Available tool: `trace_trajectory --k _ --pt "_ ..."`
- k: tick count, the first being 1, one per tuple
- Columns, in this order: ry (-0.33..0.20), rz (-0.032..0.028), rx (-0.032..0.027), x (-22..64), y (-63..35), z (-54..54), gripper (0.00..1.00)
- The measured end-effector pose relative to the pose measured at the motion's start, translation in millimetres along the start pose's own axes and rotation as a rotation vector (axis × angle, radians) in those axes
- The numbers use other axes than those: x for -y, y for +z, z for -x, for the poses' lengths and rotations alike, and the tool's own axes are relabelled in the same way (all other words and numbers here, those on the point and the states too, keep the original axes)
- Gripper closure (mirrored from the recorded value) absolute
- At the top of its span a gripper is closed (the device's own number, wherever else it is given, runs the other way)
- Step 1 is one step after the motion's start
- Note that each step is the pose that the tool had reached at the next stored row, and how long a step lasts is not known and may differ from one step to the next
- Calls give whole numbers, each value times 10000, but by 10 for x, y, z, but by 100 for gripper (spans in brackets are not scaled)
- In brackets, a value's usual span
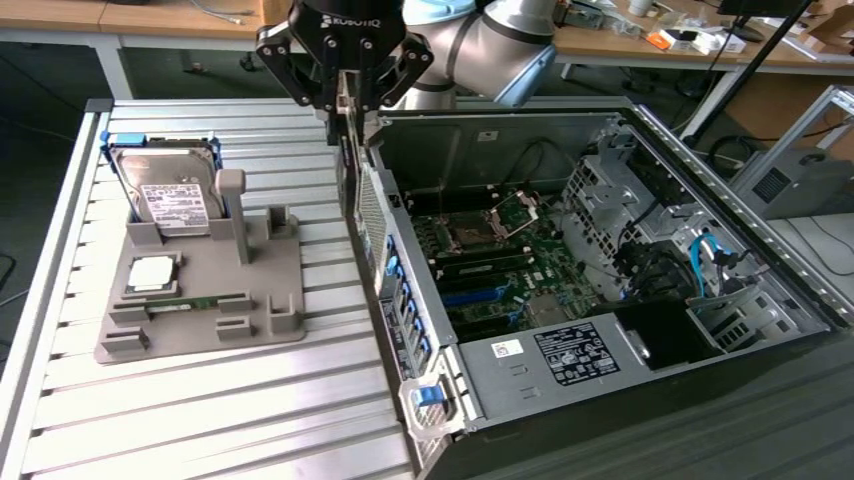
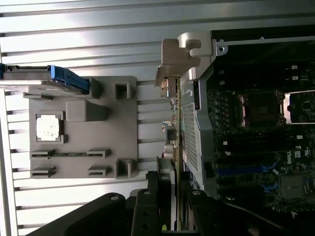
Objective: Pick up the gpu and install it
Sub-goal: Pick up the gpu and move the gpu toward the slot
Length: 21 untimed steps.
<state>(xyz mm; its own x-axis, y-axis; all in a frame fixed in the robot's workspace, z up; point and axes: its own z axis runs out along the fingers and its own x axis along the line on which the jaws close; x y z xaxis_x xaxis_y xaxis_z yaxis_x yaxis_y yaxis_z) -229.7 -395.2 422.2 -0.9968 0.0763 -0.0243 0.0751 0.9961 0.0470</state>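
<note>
gpu [image 1: 350,150]: thin flat rectangular card with a brownish board edge and a silver metal end bracket [image 2: 179,54]. It is held on edge, its length running level out from the claw, off the desk, with the bracket at the end farthest from the claw.
claw [image 1: 350,100]: black two-fingered claw pinching the gpu by its upper edge. The fingers [image 2: 147,206] press on the card's two flat faces.
why this hold: the flat faces give the fingers broad surfaces, I judge. Hanging thin also keeps the card clear of the posts and walls beside it.
open case [image 1: 467,150]: black and grey computer tower lying on its side with its panel off, so the dark motherboard [image 1: 494,250] faces up and is reachable from above. It sits below the claw, toward the exterior view's right.
gap: the gpu hangs just outside the case's perforated wall [image 2: 189,132]. It is very close, but I cannot tell whether it touches.
holder [image 1: 200,335]: grey moulded tray with upright posts, below the claw toward the exterior view's left and apart from the card.
on the holder: a silver boxy hard drive with a white label [image 1: 171,200] is propped up. A square silver processor chip [image 1: 151,272] and a narrow green memory stick [image 1: 200,300] lie flat.
desk [image 1: 200,430]: ribbed silver metal desk carrying the holder and the case.
</note>
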Motion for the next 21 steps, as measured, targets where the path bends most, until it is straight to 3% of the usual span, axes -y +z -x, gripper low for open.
trace_trajectory --k 21 --pt "-2 -40 3 44 16 275 73"
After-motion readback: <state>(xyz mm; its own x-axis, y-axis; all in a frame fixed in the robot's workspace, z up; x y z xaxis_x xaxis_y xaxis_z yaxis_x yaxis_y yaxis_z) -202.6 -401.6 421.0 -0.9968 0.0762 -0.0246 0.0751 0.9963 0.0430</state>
